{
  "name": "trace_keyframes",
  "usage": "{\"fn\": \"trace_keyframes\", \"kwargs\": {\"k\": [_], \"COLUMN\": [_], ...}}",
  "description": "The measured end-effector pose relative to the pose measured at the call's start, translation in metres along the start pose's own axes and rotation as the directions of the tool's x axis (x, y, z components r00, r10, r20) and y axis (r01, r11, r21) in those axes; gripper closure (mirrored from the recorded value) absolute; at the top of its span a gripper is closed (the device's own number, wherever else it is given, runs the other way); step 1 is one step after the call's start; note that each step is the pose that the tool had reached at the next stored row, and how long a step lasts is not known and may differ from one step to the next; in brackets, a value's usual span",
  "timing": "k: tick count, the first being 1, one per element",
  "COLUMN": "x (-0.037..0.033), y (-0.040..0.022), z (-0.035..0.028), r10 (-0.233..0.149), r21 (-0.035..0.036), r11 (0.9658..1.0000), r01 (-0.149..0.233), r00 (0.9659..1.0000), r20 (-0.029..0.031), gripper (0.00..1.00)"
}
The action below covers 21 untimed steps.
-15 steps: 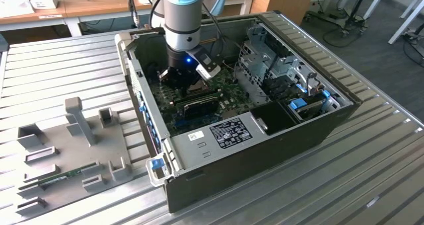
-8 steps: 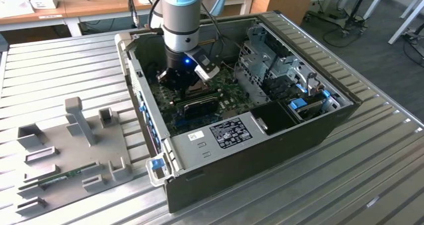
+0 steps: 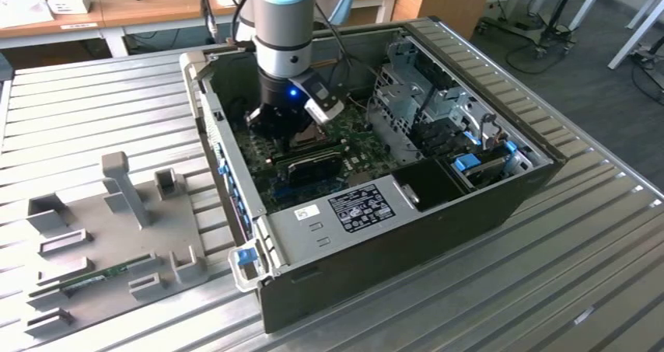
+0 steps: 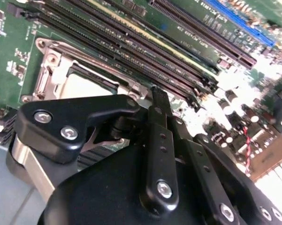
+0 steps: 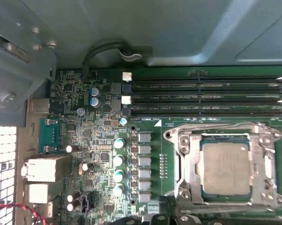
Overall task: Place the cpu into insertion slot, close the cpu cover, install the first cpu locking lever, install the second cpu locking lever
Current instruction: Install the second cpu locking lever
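The cpu (image 5: pixel 225 168) lies flat, metal top up, seated in the insertion slot (image 5: pixel 206 196) on the green motherboard (image 5: pixel 103 140), its edges square to the long memory slots (image 5: pixel 201 98) beside it. The cpu cover (image 5: pixel 185 161) lies folded down around it. The gripper (image 4: pixel 152 101) hangs just above the socket, fingers (image 4: pixel 160 105) closed together, holding nothing. In the exterior view the arm (image 3: pixel 282 33) reaches down into the open computer case (image 3: pixel 456 212) on the table (image 3: pixel 93 103).
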State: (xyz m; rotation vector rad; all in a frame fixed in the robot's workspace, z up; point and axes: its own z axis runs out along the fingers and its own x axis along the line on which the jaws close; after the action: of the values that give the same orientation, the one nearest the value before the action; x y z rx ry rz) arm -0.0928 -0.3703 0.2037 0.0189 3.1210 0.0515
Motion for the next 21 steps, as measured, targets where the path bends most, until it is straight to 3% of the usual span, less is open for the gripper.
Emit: {"fn": "trace_keyframes", "kwargs": {"k": [7, 12, 21], "x": [-0.0005, -0.0024, -0.0342], "y": [0.0007, 0.0008, 0.0012], "z": [-0.0229, -0.0239, -0.0224], "r10": [0.0, 0.0, 0.0], "r21": [-0.0001, -0.0001, -0.0001], "r11": [1.0, 1.0, 1.0], "r01": [0.0, 0.0, 0.0], "r00": [1.0, 1.0, 1.0], "r20": [0.0001, 0.0, 0.0001], "gripper": [0.89, 0.89, 0.89]}}
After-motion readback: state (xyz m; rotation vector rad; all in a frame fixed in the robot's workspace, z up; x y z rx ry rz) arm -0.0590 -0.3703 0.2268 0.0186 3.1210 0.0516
